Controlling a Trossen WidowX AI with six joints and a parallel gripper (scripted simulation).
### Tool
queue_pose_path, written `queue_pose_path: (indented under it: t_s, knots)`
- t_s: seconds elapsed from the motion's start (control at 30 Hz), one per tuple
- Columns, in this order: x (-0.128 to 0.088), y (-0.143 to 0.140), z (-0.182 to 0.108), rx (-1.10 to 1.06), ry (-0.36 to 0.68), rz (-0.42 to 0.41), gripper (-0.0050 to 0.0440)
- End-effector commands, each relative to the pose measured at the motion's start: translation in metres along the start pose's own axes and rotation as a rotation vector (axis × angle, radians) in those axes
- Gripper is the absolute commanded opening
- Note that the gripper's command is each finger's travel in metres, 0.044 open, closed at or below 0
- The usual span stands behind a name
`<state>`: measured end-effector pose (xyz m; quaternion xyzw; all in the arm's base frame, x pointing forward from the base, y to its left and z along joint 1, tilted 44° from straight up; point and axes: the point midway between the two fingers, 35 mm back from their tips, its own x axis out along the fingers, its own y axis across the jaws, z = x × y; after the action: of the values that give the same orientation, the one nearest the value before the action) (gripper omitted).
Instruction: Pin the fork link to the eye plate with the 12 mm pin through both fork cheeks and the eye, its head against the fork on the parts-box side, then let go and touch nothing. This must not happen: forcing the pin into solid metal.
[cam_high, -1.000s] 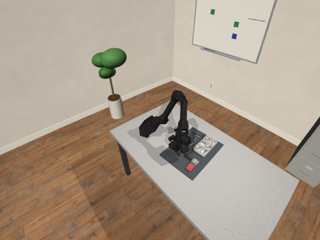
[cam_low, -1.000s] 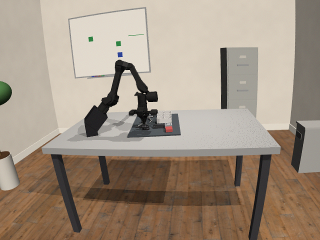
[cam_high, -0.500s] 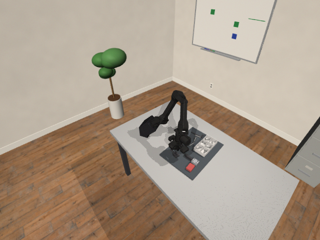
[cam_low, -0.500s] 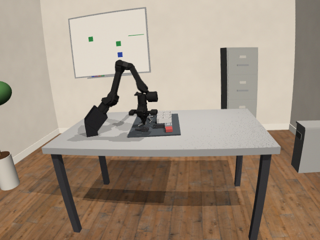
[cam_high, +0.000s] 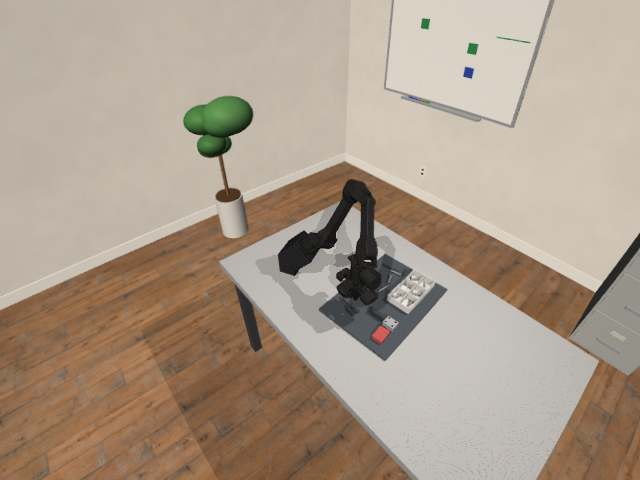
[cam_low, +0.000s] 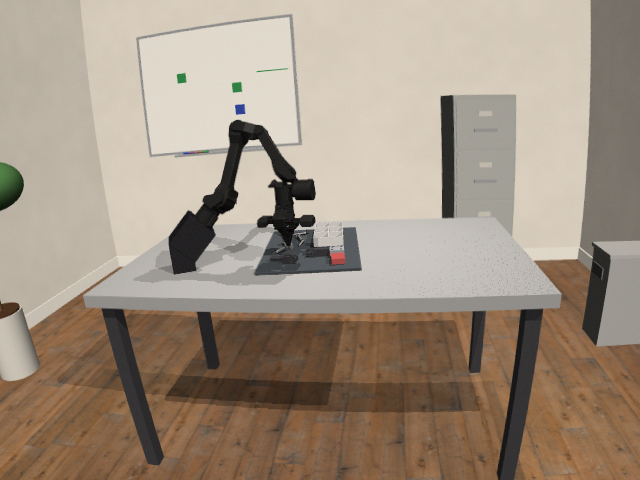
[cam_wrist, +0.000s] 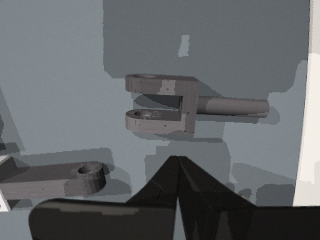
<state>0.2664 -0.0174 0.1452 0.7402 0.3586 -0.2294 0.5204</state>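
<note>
In the wrist view the grey fork link (cam_wrist: 165, 103) lies on the dark mat with its slot facing the camera. Its two cheeks stand one above the other and its round shank (cam_wrist: 231, 106) points right. The eye plate (cam_wrist: 55, 180) lies flat at the lower left, its hole (cam_wrist: 89, 170) open and apart from the fork. My gripper (cam_wrist: 177, 163) is shut with nothing between the fingers, its tips just below the fork, not touching it. In the top and exterior views it (cam_high: 356, 294) hangs low over the mat. I cannot tell which small part is the 12 mm pin.
The white parts box (cam_high: 411, 291) stands at the mat's (cam_high: 382, 304) far right. Small loose parts (cam_high: 392, 269) lie to the left of it. A red block (cam_high: 381, 334) and a white block (cam_high: 390, 323) sit at the mat's near edge. The arm's black base (cam_high: 294, 253) stands left of the mat.
</note>
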Motion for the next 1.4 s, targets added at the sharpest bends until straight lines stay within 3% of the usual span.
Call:
queue_pose_path:
  t_s: [0.0,0.4,0.8,1.0,1.37]
  knots:
    - [0.006,-0.002,0.009,0.002,0.0,-0.004,0.0]
    - [0.013,-0.002,0.024,0.002,0.0,-0.004,0.0]
    - [0.011,0.0,0.022,0.0,-0.003,0.003,0.0288]
    - [0.011,0.0,0.022,-0.016,-0.003,0.003,0.029]
    - [0.012,-0.001,0.022,-0.707,-0.002,-0.001,0.029]
